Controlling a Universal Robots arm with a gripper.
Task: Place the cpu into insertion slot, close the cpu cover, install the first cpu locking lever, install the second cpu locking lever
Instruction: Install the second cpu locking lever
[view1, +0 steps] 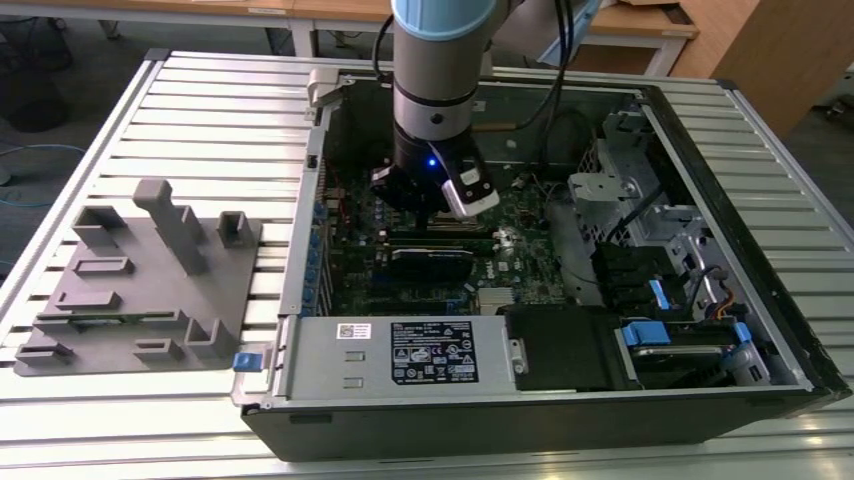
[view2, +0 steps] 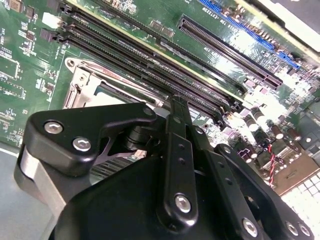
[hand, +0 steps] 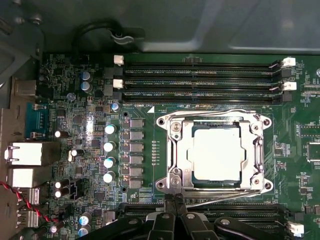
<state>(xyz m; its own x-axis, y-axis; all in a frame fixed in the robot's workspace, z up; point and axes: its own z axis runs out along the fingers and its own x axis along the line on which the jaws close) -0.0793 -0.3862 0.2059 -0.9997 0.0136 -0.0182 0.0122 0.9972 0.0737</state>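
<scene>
Item: my black, link-armed end effector (hand: 174, 202). In the first wrist view its two thin fingertips are pressing together with nothing between them, and they are sitting just beside the near edge of the socket frame. In the second wrist view the same black fingers (view2: 179, 125) are reaching toward the corner of the metal frame.

Item: the small flat square cpu with a silvery-grey metal top (hand: 216, 151). It is lying flat inside the insertion slot, the small square socket with a dark frame (hand: 187, 172) on the green motherboard (hand: 150, 112). It is lying apart from my fingertips, beyond the frame edge.

Item: the cpu cover, a thin square metal frame plate with a large cut-out (hand: 176, 150). It is lying down flat around the cpu, so the chip's top is showing through the opening. In the second wrist view one corner of it (view2: 80, 85) is showing past my linkage.

Item: thin bent-wire locking levers (hand: 210, 114). They are running along the edges of the socket frame; I cannot tell whether they are latching.

Item: long narrow black card slots (hand: 200, 75), lying parallel beyond the socket.

Item: open black computer case (view1: 534, 420), lying on the slatted metal surface (view1: 200, 100), with a grey moulded fixture block (view1: 147, 280) at the exterior view's left.
</scene>
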